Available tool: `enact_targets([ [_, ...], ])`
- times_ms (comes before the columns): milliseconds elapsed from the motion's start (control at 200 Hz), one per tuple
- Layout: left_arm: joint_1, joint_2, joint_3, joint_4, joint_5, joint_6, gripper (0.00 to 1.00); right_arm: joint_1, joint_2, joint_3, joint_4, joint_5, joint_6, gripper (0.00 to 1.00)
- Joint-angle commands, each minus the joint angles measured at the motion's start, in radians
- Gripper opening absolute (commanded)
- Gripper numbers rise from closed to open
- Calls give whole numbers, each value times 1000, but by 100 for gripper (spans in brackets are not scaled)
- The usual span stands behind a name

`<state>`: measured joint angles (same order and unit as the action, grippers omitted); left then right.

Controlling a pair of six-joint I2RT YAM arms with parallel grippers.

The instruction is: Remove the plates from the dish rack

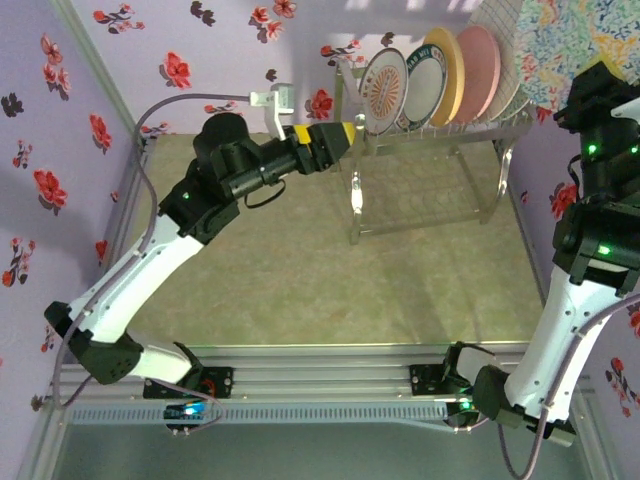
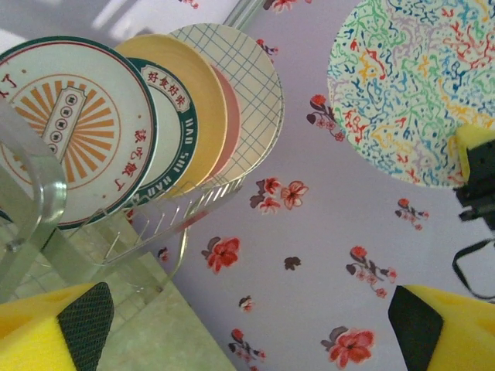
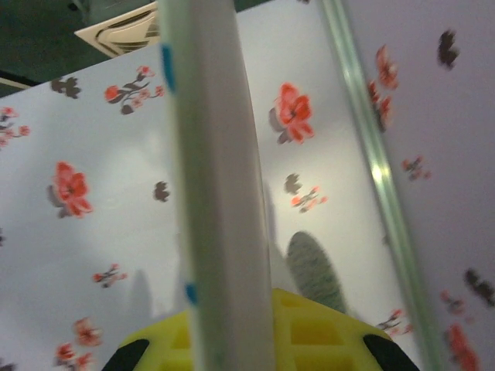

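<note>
The dish rack (image 1: 424, 214) stands at the back of the table with several plates upright in its top tier: orange-sunburst (image 1: 383, 88), green-rimmed (image 1: 425, 82), yellow (image 1: 447, 72), pink (image 1: 478, 70) and grid-patterned (image 1: 512, 88). My left gripper (image 1: 350, 135) hovers open at the rack's left end, beside the sunburst plate (image 2: 69, 127), with nothing between its fingertips (image 2: 85, 321). High at the right, my right gripper (image 1: 590, 85) is shut on the rim of the multicoloured squiggle-patterned plate (image 1: 565, 45), lifted clear of the rack. That plate (image 3: 220, 193) runs edge-on between the yellow jaws.
Floral purple walls close in the back and both sides. A white bracket (image 1: 272, 100) holds the wrist camera on my left arm, near the gripper. The green tabletop (image 1: 330, 270) spreads in front of the rack, ending at a metal rail (image 1: 320, 385).
</note>
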<state>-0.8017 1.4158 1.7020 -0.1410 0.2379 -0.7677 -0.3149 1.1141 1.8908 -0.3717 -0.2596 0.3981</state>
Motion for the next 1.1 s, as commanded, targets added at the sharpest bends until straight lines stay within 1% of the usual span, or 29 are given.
enact_targets([
  [0, -13, 46, 72, 35, 46, -87, 92, 17, -7, -3, 65, -117, 199, 0],
  [80, -18, 81, 112, 30, 55, -121, 92, 33, 1, -17, 65, -161, 311, 0],
  [145, -18, 108, 147, 6, 54, -145, 90, 66, 3, -31, 65, -179, 352, 0],
  [300, -13, 165, 225, -48, 54, -185, 87, 208, 24, -41, 37, -170, 350, 0],
  [445, 12, 195, 247, -34, 55, -270, 84, 347, 55, -57, 27, -138, 362, 0],
  [550, 31, 203, 255, -32, 55, -307, 83, 421, 94, -60, 45, -136, 391, 0],
  [705, 64, 194, 243, -48, 47, -329, 80, 528, 164, -37, 57, -144, 423, 0],
  [905, 100, 159, 193, -46, 19, -343, 75, 589, 222, -24, 91, -162, 466, 0],
  [1030, 114, 134, 155, -39, -3, -347, 67, 608, 245, -21, 100, -176, 488, 0],
  [1095, 117, 125, 138, -32, -10, -346, 65, 615, 254, -24, 106, -186, 501, 0],
])
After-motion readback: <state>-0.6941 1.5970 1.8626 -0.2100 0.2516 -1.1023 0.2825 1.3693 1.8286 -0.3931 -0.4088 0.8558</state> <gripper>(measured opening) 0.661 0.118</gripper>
